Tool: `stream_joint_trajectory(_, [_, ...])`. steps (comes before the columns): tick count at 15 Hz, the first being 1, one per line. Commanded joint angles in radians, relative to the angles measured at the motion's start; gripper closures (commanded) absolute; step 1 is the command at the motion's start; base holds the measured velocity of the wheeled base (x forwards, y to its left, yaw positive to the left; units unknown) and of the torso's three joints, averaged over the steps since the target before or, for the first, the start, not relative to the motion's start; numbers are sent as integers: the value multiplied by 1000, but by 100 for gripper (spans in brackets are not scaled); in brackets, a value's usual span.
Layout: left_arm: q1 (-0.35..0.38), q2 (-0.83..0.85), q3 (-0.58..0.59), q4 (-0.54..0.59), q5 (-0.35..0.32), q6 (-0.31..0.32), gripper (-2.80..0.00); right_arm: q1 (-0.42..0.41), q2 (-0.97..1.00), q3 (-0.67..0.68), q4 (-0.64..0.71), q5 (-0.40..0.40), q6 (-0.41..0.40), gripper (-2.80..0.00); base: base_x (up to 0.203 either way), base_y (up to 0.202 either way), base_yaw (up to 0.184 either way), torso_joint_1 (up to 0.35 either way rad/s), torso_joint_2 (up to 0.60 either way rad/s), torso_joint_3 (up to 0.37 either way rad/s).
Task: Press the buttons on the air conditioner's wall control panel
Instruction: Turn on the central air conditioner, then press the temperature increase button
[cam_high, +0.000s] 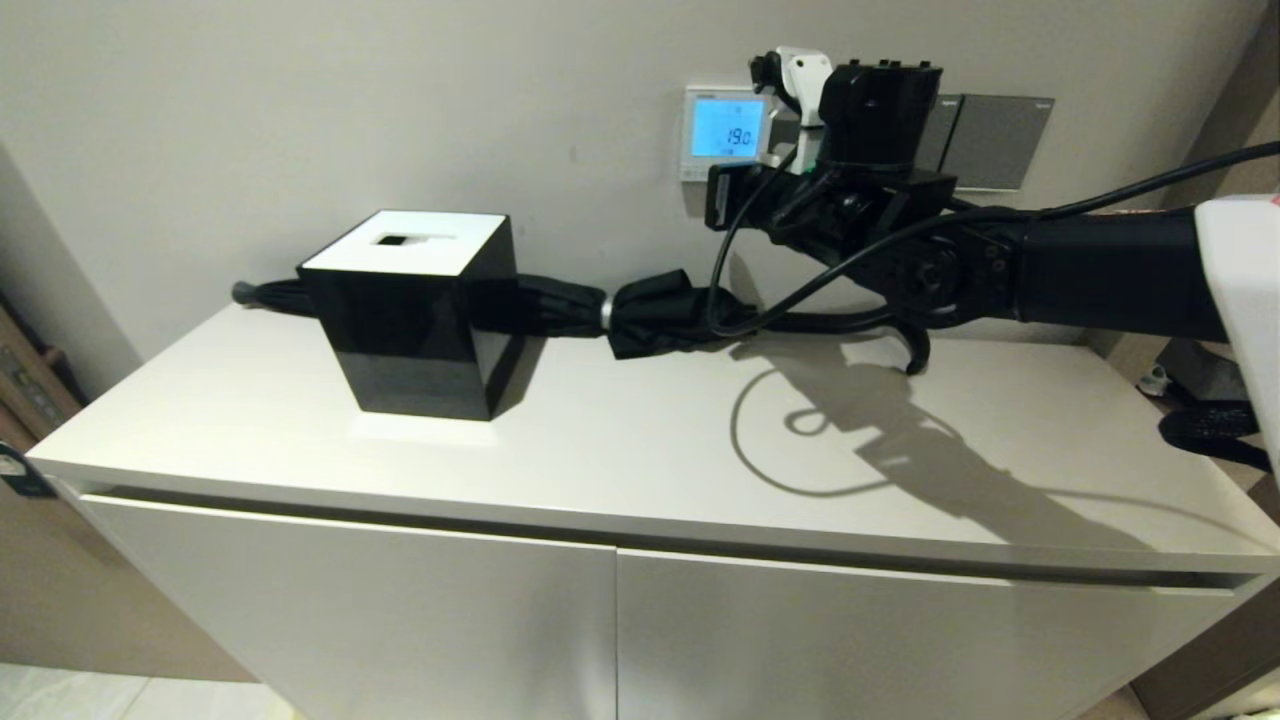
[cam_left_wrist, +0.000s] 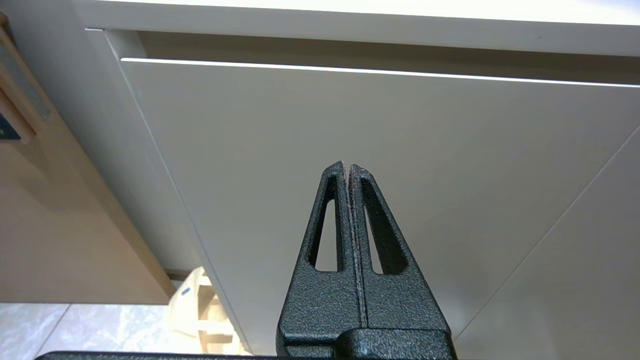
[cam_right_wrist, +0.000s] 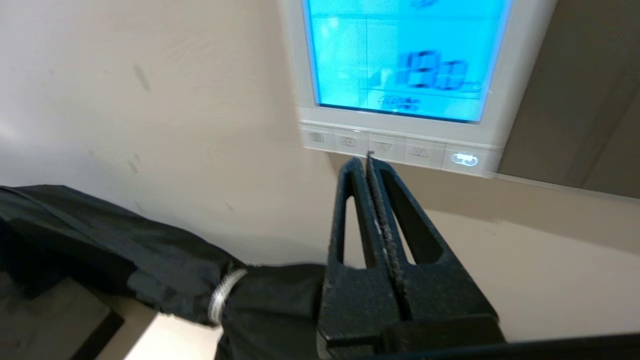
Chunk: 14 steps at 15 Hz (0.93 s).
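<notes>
The air conditioner's wall control panel (cam_high: 724, 131) hangs on the wall in the upper centre of the head view, its screen lit light blue with digits. The buttons (cam_right_wrist: 384, 148) run in a row along its bottom edge – the far-right one glows white. The right gripper (cam_right_wrist: 369, 159), jaws pressed together, has its tips at that row, just under the middle key. A folded black umbrella (cam_high: 560, 305) lies along the white cabinet (cam_high: 620, 450) behind a black box (cam_high: 415, 310). The left gripper (cam_left_wrist: 347, 167) – jaws closed – faces the cabinet front.
</notes>
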Motion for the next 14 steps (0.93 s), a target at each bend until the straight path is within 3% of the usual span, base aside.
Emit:
stream_joint_trajectory(1, [1,0,0,0,0,0,0,29,-72,51,-2,-2,1,0,0,0,0,0,0,0])
stream_joint_trajectory(3, [1,0,0,0,0,0,0,70,-106,91,-5,-10,1,0,0,0,0,0,0,0])
stream_joint_trajectory(6, [1,0,0,0,0,0,0,91,-91,103,-9,-82,-4,0,0,0,0,0,0,0])
stream_joint_trajectory(11, [1,0,0,0,0,0,0,111,-48,199,-259,-179,-119,0,0,0,0,0,0,0])
stream_joint_trajectory(14, [1,0,0,0,0,0,0,118,-70,272,-292,-196,-131,0,0,0,0,0,0,0])
